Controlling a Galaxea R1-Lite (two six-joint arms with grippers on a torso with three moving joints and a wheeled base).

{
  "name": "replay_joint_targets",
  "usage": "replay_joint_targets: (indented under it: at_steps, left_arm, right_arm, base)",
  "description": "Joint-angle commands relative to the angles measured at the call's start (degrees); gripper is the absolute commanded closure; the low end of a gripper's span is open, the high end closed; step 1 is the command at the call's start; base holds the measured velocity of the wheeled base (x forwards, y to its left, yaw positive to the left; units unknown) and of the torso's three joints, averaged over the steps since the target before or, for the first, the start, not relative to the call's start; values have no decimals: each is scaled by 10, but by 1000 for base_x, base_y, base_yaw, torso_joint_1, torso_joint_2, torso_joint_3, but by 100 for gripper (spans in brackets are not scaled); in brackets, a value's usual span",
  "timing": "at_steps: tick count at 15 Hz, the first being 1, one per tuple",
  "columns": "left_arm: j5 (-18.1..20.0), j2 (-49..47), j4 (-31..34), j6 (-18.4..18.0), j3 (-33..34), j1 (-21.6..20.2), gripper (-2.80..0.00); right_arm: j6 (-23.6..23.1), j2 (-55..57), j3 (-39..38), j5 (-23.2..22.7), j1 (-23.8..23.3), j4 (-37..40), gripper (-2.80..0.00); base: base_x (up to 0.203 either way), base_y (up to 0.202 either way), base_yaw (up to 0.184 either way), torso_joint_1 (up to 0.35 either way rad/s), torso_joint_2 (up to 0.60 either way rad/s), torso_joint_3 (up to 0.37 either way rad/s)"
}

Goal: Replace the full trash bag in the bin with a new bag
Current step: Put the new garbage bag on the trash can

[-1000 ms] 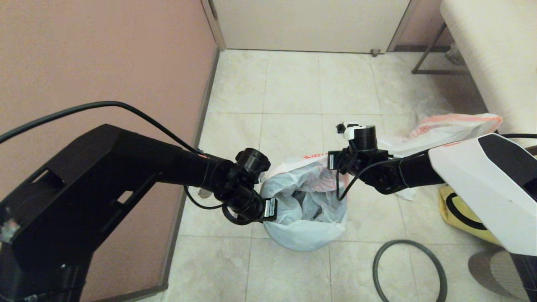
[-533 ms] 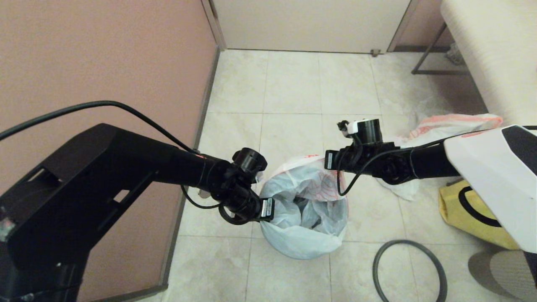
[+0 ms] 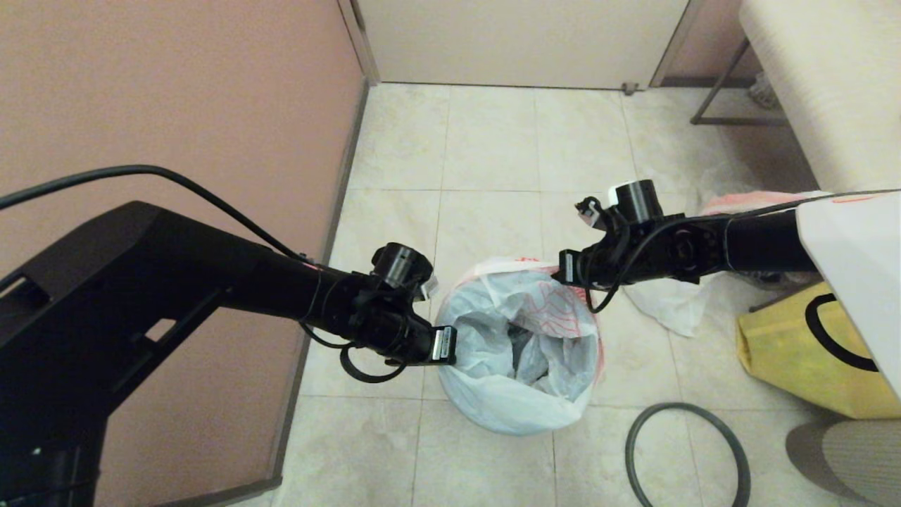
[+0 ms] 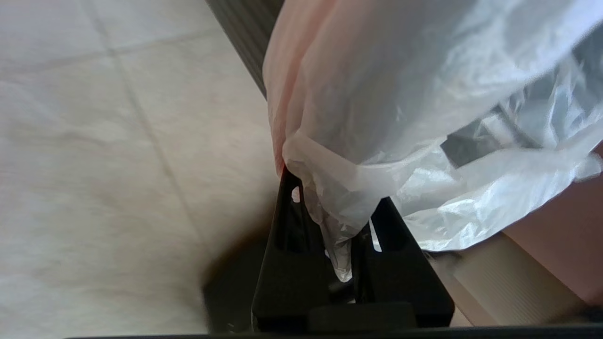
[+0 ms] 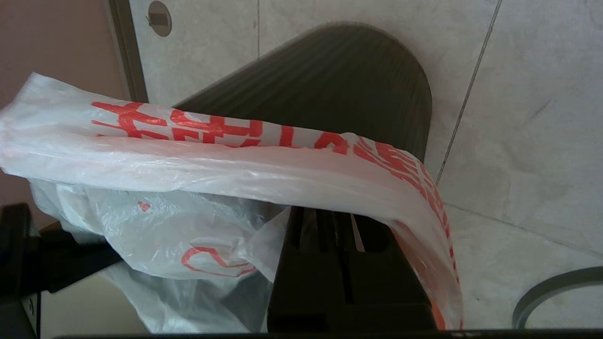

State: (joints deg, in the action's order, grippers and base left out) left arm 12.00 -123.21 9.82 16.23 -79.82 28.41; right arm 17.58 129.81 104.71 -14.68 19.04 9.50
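Note:
The full trash bag (image 3: 517, 338), translucent white with red print and grey lumps inside, sits in the bin and hides most of it in the head view. The bin's dark ribbed wall (image 5: 339, 80) shows beyond the bag's pink mouth band (image 5: 264, 141). My left gripper (image 3: 445, 345) is shut on a bunched edge of the bag's mouth (image 4: 335, 188) on the wall side. My right gripper (image 3: 567, 267) is shut on the mouth band (image 5: 337, 216) on the opposite side, and the band drapes over its fingers. The new bag (image 3: 669, 310) lies limp on the floor behind my right arm.
The bin's grey rim ring (image 3: 629, 443) lies on the tiles to the right of the bin. A yellow fabric bag (image 3: 781, 352) stands at the right under my right arm. A pink wall runs along the left, and a bench (image 3: 823, 70) stands at the far right.
My right gripper has moved right and away from me with the mouth band. My left gripper has shifted slightly left, and the bag's mouth is stretched wider.

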Motion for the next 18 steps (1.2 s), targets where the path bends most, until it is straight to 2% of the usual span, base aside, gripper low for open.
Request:
replay_joint_targets:
  at_steps: [1, 4, 7, 14, 15, 16, 18]
  left_arm:
    - [28, -7, 1, 1, -4, -15, 0]
    - [33, -32, 14, 4, -28, -26, 0]
    - [33, -71, 17, 5, -44, -31, 0]
    - [32, -107, 13, 1, -54, -36, 0]
    - [32, -116, 12, 1, -57, -39, 0]
    - [31, -123, 13, 1, -66, -40, 0]
    - [32, -125, 12, 2, -68, -42, 0]
  right_arm:
    - [0, 16, 33, -7, -5, 16, 0]
    - [-2, 54, 82, -16, -15, 59, 0]
    - [-15, 69, 84, -23, -20, 56, 0]
    - [-32, 129, 85, -40, -41, -22, 0]
    - [-37, 133, 85, -56, -46, -33, 0]
    - [-39, 135, 85, -72, -49, -34, 0]
    - [-40, 140, 84, -73, -55, -27, 0]
  base:
    - [0, 0, 0, 0, 0, 0]
    - [0, 0, 0, 0, 0, 0]
    - [0, 0, 0, 0, 0, 0]
    - [0, 0, 0, 0, 0, 0]
    - [0, 0, 0, 0, 0, 0]
    - [0, 0, 0, 0, 0, 0]
    - [0, 0, 0, 0, 0, 0]
